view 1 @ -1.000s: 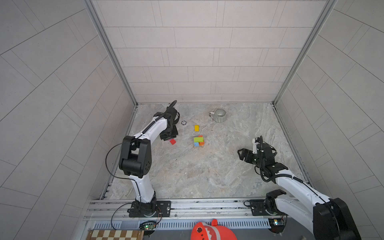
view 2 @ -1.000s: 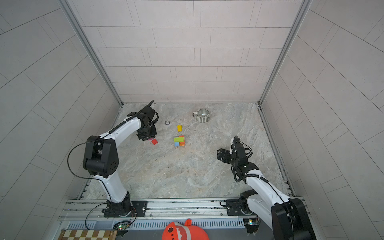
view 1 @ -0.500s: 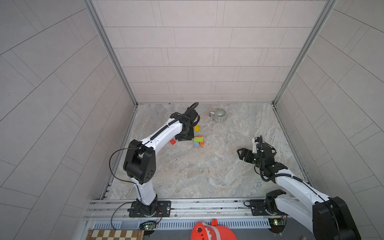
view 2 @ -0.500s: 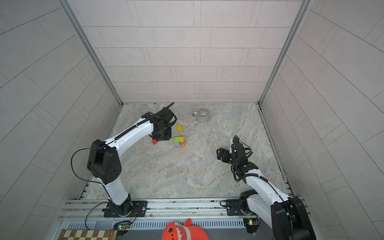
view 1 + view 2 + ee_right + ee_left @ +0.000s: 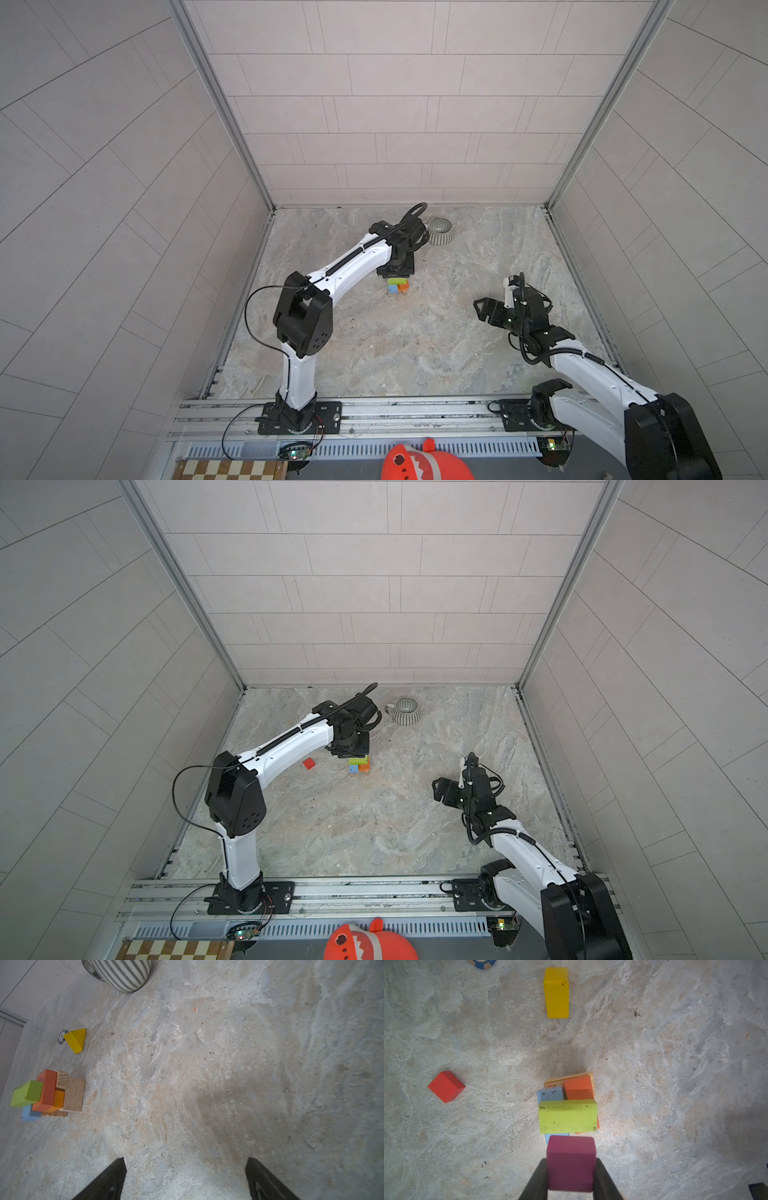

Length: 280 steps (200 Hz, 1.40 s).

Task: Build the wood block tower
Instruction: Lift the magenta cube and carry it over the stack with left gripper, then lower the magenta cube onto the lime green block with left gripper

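Observation:
The wood block tower stands mid-table: tan bricks low down, a blue and an orange brick over them, a green brick lying across the top. My left gripper hovers over the tower's far side, shut on a magenta brick that hangs close beside the green one. To the right, my right gripper stands open and empty, well apart from the tower.
A red block lies left of the tower. A yellow brick lies beyond it, beside a small round disc. The striped mug sits near the back wall.
My left arm has swung right from beside the red block to above the tower. The right arm has not moved.

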Motion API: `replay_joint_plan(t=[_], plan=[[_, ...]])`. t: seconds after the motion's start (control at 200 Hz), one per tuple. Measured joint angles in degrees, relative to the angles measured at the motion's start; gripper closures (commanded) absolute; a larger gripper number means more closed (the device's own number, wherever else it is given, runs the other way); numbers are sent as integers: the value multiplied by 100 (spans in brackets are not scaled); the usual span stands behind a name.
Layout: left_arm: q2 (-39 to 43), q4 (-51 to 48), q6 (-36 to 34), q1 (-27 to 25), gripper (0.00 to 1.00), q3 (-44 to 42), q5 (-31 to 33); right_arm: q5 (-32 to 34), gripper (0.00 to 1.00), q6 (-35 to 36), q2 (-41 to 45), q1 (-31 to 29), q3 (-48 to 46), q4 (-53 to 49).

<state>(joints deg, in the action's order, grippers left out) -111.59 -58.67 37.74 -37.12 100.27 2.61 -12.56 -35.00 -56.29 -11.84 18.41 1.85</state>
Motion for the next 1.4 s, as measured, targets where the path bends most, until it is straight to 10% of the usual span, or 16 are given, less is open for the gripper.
replay_joint_plan(t=[1.401], plan=[[-450, 7, -2, 2, 65, 50, 20, -33, 9, -44, 44, 0, -13, 48]])
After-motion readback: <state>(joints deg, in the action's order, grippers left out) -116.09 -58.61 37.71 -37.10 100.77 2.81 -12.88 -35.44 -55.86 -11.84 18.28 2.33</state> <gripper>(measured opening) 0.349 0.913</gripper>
